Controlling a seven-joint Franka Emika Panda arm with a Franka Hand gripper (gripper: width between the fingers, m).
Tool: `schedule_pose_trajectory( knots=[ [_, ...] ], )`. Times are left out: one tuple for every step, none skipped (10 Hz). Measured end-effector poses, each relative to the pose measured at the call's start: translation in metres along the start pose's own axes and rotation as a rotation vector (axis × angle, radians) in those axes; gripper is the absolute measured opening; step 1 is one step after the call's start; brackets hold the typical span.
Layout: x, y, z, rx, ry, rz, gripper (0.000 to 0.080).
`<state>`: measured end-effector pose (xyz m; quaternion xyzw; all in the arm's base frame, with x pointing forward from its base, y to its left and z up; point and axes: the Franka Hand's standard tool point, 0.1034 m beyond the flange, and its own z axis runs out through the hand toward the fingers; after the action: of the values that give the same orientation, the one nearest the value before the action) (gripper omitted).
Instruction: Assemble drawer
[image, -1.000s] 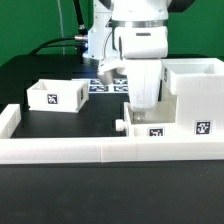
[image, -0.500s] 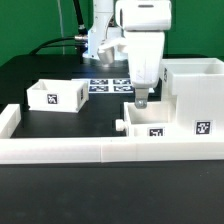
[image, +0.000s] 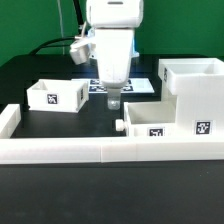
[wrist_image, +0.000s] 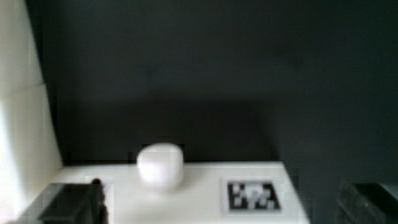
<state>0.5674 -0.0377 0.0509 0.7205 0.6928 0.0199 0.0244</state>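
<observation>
The tall open-sided case (image: 196, 98) stands at the exterior view's right. A knobbed tray (image: 150, 118) sits against its left side by the border wall, knob (image: 119, 126) pointing left. In the wrist view this tray's knob (wrist_image: 160, 165) and tag (wrist_image: 251, 192) show. The second tray (image: 57, 95) stands apart at the left. My gripper (image: 113, 99) hangs above the table just left of the first tray's knob, touching nothing. In the wrist view the gripper (wrist_image: 221, 206) is open and empty, its dark fingers (wrist_image: 71, 205) wide apart.
The long low white border wall (image: 90, 150) runs along the front, with a short return at the left (image: 8, 122); it shows in the wrist view (wrist_image: 15, 100). The marker board (image: 128, 86) lies behind the gripper. Cables hang at the back.
The gripper has moved from over the tray beside the case toward the exterior view's left, past the knob, and a little up. The trays and case have not moved.
</observation>
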Motion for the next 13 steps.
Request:
schedule_pose_trajectory(
  knots=[
    [-0.005,0.000,0.007,0.008,0.002,-0.003,0.0649],
    [-0.012,0.002,0.012,0.013,0.019,-0.032,0.0649],
    [-0.021,0.006,0.014,0.010,0.047,-0.043,0.0649],
    [-0.027,0.009,0.017,0.014,0.064,-0.047,0.0649],
    [-0.032,0.009,0.020,0.020,0.101,-0.051,0.0649],
    [-0.036,0.009,0.025,0.024,0.142,-0.052,0.0649],
    [-0.037,0.008,0.029,0.033,0.182,-0.052,0.0649],
    [-0.034,0.009,0.033,0.036,0.209,-0.043,0.0649],
    [-0.028,0.008,0.037,0.044,0.230,-0.036,0.0649],
    [-0.019,0.007,0.040,0.050,0.237,-0.031,0.0649],
    [-0.011,0.007,0.041,0.053,0.241,-0.041,0.0649],
    [-0.003,0.006,0.043,0.054,0.243,-0.048,0.0649],
    [0.005,0.007,0.045,0.050,0.243,-0.046,0.0649]
  ],
)
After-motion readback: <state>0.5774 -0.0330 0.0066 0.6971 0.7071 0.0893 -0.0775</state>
